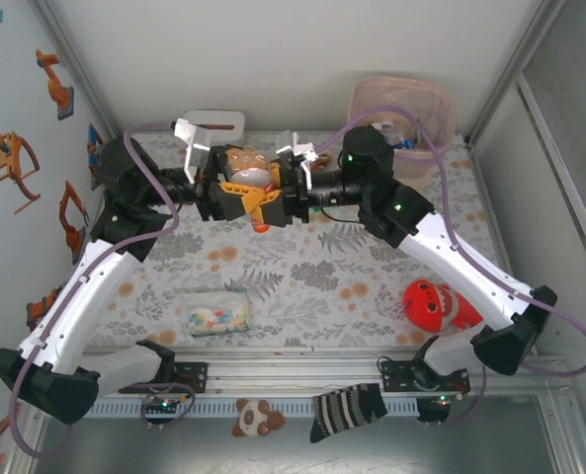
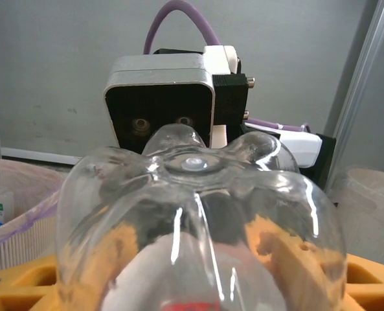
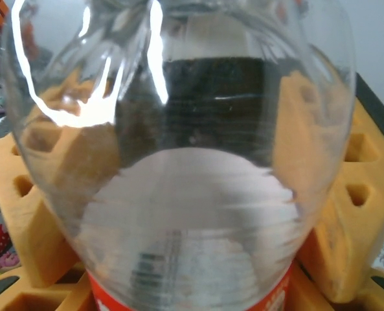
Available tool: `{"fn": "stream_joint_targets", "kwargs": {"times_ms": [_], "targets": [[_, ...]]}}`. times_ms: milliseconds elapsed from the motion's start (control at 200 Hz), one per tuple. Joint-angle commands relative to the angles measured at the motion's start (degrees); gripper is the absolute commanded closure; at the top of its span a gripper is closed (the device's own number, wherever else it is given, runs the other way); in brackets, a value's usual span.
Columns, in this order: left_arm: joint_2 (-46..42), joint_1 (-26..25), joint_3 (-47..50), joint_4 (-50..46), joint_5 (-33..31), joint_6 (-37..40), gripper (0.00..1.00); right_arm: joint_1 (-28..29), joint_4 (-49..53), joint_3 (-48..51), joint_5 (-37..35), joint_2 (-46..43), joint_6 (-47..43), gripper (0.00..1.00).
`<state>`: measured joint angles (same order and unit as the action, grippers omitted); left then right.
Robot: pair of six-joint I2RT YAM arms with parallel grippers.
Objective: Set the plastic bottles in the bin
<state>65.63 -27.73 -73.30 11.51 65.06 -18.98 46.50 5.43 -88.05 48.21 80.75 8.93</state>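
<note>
Meeting nose to nose over the middle of the floral-covered table (image 1: 302, 267), the two arms share one clear bottle (image 1: 249, 176), held off the surface btwn them. The bottle has an orange-red label and is held roughly vertical, base up, L gripper (image 1: 231, 193) on one side, R gripper (image 1: 278, 197) on the other.

R wrist cam: yellow fingers (image 3: 337, 207) sit hard against both flanks of the bottle (image 3: 179, 162), pinching its body just above the label.

L wrist cam: the bottle's lobed base (image 2: 198, 214) points up, in front of the R arm's camera housing (image 2: 159, 97). The L unit's yellow fingers (image 2: 13, 288) show low at either side of the bottle, but whether they press it or stand clear can't be told.

The bin (image 1: 441, 104), beige-pink w/ a pink liner, stands at the far R corner, well apart from the held bottle; a few other bottles (image 1: 403, 138) lie inside it.

Also on the table: a white box (image 1: 213, 122) at the far edge behind the L gripper, a flat clear packet (image 1: 213, 314) of coloured pieces near the front, and a red toy (image 1: 433, 304) beside the R arm. A panda toy (image 1: 253, 417) and a striped sock (image 1: 347, 407) lie below the front rail.
</note>
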Motion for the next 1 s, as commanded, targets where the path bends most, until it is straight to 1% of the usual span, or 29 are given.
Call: {"fn": "stream_joint_targets", "kwargs": {"times_ms": [0,65,215,401,491,621,866,991], "targets": [[-1.8,-0.1,-0.5,0.5,-1.5,1.5,0.32,0.4,0.8,-2.4,-3.0,-1.5,-1.0,0.53],[-2.4,0.0,-0.4,-0.3,-2.2,2.3,0.31,0.1,2.5,-3.0,-4.0,-1.5,-1.6,0.54],[-4.5,0.3,0.3,-2.9,-5.7,4.8,0.26,-1.3,5.2,-3.7,-5.7,-2.2,-2.3,0.56],[-6.8,0.6,1.0,-7.1,-10.0,8.2,0.24,-4.9,7.6,-4.0,-8.8,-4.0,-3.2,0.57],[-7.7,0.8,1.5,-8.0,-11.5,8.8,0.23,-7.7,9.0,-4.6,-10.7,-4.5,-2.9,0.57],[-8.1,0.9,1.8,-8.7,-11.9,8.9,0.23,-12.2,11.2,-6.1,-13.4,-4.8,-2.0,0.57],[-8.8,1.0,2.3,-9.9,-12.3,9.0,0.23,-23.5,11.7,-7.9,-19.4,-3.9,3.9,0.58],[-9.2,1.0,2.5,-10.7,-12.5,9.1,0.23,-28.3,11.9,-9.6,-23.2,-1.9,5.1,0.58]]}}
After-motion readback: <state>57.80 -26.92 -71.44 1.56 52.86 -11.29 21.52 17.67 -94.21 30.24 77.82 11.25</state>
